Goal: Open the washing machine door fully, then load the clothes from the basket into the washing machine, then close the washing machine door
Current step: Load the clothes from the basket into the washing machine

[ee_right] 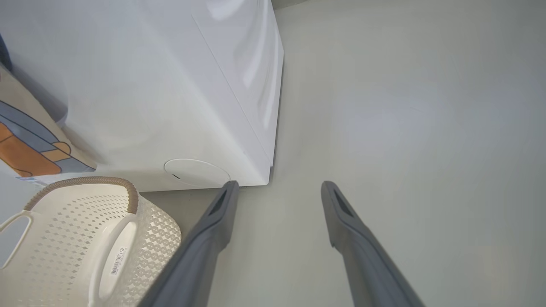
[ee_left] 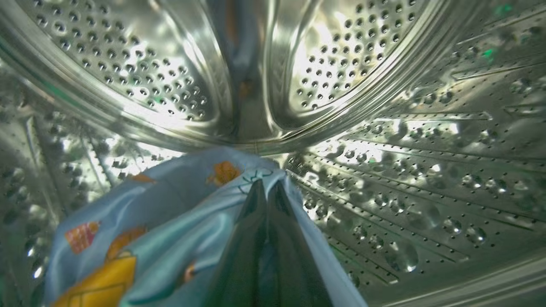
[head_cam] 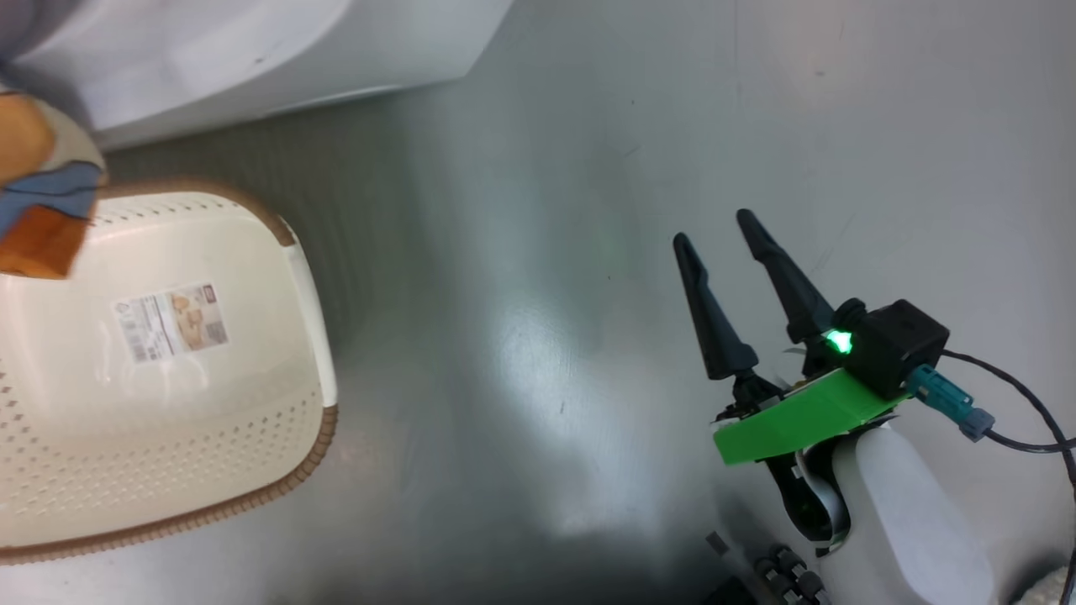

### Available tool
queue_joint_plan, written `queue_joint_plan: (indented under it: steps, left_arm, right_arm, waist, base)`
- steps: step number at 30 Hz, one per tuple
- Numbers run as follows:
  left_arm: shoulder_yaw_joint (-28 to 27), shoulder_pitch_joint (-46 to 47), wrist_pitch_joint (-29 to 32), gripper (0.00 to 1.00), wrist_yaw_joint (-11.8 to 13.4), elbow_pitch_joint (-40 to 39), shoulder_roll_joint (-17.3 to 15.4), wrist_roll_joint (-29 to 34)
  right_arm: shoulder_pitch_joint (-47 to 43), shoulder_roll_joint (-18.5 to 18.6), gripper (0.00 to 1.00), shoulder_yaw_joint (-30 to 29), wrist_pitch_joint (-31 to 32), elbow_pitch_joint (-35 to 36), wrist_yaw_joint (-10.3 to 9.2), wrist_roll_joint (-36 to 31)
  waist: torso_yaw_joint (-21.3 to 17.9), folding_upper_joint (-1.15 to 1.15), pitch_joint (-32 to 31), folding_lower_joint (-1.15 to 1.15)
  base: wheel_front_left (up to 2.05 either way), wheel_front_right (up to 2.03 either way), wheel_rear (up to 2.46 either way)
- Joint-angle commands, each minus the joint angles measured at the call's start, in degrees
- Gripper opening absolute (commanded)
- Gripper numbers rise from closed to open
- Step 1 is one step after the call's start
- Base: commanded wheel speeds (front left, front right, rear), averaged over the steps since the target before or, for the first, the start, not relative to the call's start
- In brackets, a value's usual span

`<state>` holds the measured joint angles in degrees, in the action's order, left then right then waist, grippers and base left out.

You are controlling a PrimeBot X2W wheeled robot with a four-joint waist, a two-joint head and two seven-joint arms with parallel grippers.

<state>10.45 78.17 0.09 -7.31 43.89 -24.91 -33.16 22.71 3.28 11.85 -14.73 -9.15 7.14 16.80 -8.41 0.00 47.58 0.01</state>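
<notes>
**Left hand deep in the drum, clothes in its grip**

The left hand was right inside the washing machine. Its fingers were pressed together and clamped on the clothes, blue fabric with orange figures that bunched at the fingertips and hung toward the lower left of that wrist view. Straight ahead along the fingers stood the back wall of the steel drum, and its dimpled side curved close beside the bundle. So the load was where it belonged. My read: the next move turned on letting go there and backing straight out along the fingers' own line without dragging cloth along.

Watch the tail end, though! In the head view a piece of the same fabric showed at the left edge, above the corner of the basket. Whether it hung outside the drum's mouth could not be told, and it might trail or snag on the way out.

The basket itself looked empty, with only the label on its bottom. Well apart, the right hand hovered over bare floor, fingers spread wide and holding nothing. The machine's corner and round flap lay just beyond its fingertips. Being free, it looked the likelier hand for the door.
</notes>
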Motion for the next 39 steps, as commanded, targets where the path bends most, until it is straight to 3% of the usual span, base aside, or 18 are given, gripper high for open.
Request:
queue_joint_plan:
  steps: [1,8,16,17,25,29,39]
  left_arm:
    - [1.3,1.5,-1.6,0.00,-0.2,-3.4,-4.4,-0.5]
    - [5.6,4.4,-14.5,0.00,-0.2,-9.1,-10.5,-3.0]
    - [2.6,1.9,-15.1,0.02,-0.2,-14.4,-10.9,-1.8]
    - [2.8,1.1,-15.1,1.00,-0.2,-13.6,-10.6,-2.1]
    - [3.1,-1.9,-15.1,1.00,-0.2,-9.7,-9.4,-3.0]
    - [1.9,-3.7,-15.1,1.00,0.2,-8.3,-7.3,-2.8]
    - [-1.2,-10.3,-15.1,1.00,1.5,-11.6,-2.9,-0.1]
  right_arm:
    - [-0.9,-0.4,1.00,1.5,-0.3,1.1,0.35,0.3]
    - [0.2,-0.4,1.00,1.6,-0.3,0.9,0.35,1.2]
    - [1.0,-0.4,1.00,1.4,-0.3,0.5,0.35,1.2]
    - [1.0,-0.4,1.00,1.4,-0.3,0.4,0.35,1.2]
    - [0.6,-0.4,1.00,0.4,-0.3,0.0,0.35,0.8]
    - [0.2,-0.4,1.00,-0.1,-0.3,0.0,0.35,0.4]
    - [-0.1,-0.4,1.00,-0.4,-0.3,-0.5,0.35,0.2]
  waist:
    - [-0.6,0.00,1.5,-0.01]
    - [-1.1,0.00,3.1,-0.01]
    - [-0.7,0.00,2.7,-0.01]
    - [-0.5,0.00,2.5,-0.01]
    - [0.9,0.00,0.7,-0.01]
    - [2.0,0.00,-0.1,-0.01]
    - [3.4,0.00,-1.7,-0.01]
  base:
    - [0.00,0.00,0.00]
    - [0.00,0.00,0.00]
    - [0.00,0.00,0.00]
    - [0.00,0.00,0.00]
    - [0.00,0.00,0.00]
    - [0.00,0.00,0.00]
    - [0.00,0.00,0.00]
